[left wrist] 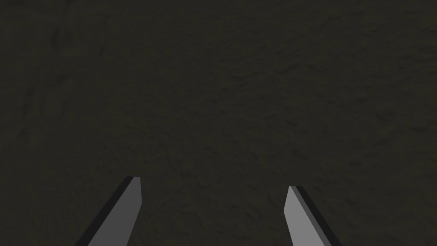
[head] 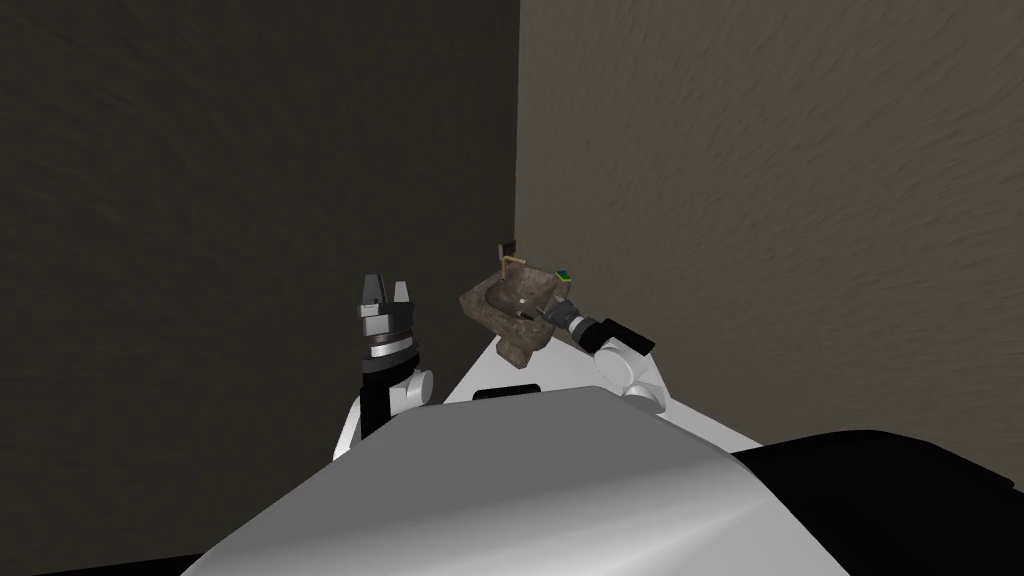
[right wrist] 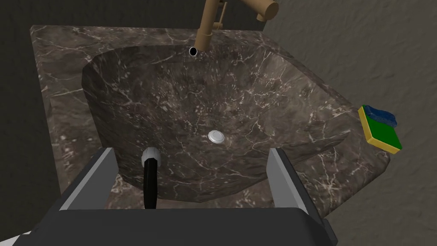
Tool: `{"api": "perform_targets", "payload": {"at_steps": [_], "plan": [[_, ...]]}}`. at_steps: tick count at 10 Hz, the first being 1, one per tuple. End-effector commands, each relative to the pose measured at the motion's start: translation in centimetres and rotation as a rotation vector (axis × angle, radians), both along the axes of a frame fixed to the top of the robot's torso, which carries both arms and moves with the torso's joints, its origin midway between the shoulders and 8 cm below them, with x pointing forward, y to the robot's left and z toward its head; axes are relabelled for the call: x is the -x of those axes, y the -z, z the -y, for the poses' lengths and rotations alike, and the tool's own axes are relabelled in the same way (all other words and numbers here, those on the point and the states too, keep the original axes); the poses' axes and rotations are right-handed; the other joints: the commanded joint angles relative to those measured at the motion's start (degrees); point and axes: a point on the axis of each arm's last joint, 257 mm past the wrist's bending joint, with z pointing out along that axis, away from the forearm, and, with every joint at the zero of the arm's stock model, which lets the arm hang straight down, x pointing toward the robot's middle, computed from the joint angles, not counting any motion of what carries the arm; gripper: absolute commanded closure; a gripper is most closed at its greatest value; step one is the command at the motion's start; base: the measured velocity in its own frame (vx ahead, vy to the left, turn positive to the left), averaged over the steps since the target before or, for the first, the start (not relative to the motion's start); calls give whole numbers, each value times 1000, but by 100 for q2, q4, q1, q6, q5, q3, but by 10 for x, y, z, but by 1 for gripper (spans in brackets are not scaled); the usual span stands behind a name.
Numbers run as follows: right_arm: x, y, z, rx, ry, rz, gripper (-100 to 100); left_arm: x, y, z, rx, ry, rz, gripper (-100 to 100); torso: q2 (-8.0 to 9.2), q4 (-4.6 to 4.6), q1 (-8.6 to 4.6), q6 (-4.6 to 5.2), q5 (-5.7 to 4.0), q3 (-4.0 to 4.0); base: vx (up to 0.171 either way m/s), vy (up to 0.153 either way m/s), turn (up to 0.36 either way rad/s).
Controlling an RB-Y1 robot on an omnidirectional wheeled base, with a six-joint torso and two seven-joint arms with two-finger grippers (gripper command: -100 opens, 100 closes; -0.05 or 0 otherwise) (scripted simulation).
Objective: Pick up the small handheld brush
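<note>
Our right gripper (right wrist: 190, 150) hovered, fingers (right wrist: 96, 181) spread wide, over the dark brown veined marble sink (right wrist: 64, 111); the small black-handled brush (right wrist: 150, 183), seemingly white-tipped, lay in the basin between them. Our left gripper (head: 386, 292), likewise parted, stood beside the sink.

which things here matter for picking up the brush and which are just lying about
For the job: brush in the sink; right gripper, open over it.
Just there: faucet; sponge on the sink's rim; drain plug; left gripper, open, facing a wall.
</note>
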Motion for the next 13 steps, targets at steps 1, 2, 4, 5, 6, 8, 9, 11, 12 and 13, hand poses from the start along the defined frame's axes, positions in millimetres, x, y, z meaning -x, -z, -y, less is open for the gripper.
{"api": "perform_targets", "payload": {"at_steps": [1,2,4,5,6,8,9,11,12,13], "plan": [[4,6,-4,-45,-16,-52,-100,0,0,0,0,0,0,0,0,0,0,0,0,0,58,4,-38],[6,12,-6,-41,-23,-80,-100,0,0,0,0,0,0,0,-8,-1,1,0,0,-4,49,6,-12],[13,23,-10,-72,-39,-146,-100,0,0,0,0,0,0,0,-10,-2,2,0,0,-6,56,8,-22],[17,27,-12,-107,-46,-187,-100,0,0,0,0,0,0,0,-9,-2,3,-1,1,-5,63,10,-35],[21,34,-14,-98,-53,-215,-100,0,0,0,0,0,0,0,-11,-2,3,0,1,-7,48,12,-16],[29,45,-16,-121,-64,-279,-100,0,0,0,0,0,0,0,-8,-2,2,0,0,-5,49,10,-23],[34,50,-17,-148,-66,-321,-100,0,0,0,0,0,0,0,-6,-2,3,0,1,-4,63,21,-35],[43,60,-18,-162,-73,-387,-100,0,0,0,0,0,0,0,-7,-2,5,0,1,-5,54,15,-26],[46,64,-19,-157,-76,-403,-100,0,0,0,0,0,0,0,-9,-2,5,0,1,-6,48,14,-17],[53,71,-19,-173,-76,-451,-100,0,0,0,0,0,0,0,-8,-2,4,-1,1,-5,56,16,-27]]}}
